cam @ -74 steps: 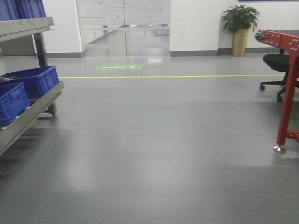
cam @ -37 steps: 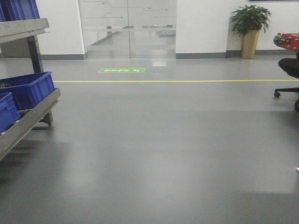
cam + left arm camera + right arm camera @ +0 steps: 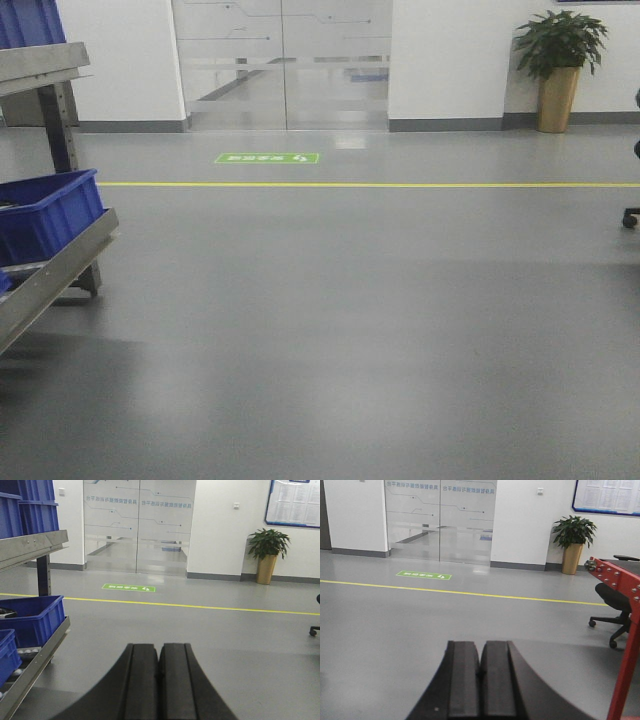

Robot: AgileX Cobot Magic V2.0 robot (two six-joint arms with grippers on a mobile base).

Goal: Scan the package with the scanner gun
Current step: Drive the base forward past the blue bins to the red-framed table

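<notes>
The left gripper shows two black, ribbed fingers pressed flat against each other, with nothing between them. The right gripper is the same, its black fingers together and holding nothing. Both point out level over the smooth grey floor. Neither the package nor the scanner gun shows in any of the three views, so their place cannot be told. Just left of the left gripper stands a sloped steel roller rack carrying a blue plastic crate, with more blue crates on its upper shelf. To the right of the right gripper stands a red metal frame with bolted plates, and behind it a black office chair on castors. Farther out, a thin yellow floor line runs across the room, and beyond it lies a green rectangular floor sign, in front of frosted glass double doors. By the white wall to the right of the doors is a leafy green plant in a tall golden pot, with a blue-framed notice board above it.
</notes>
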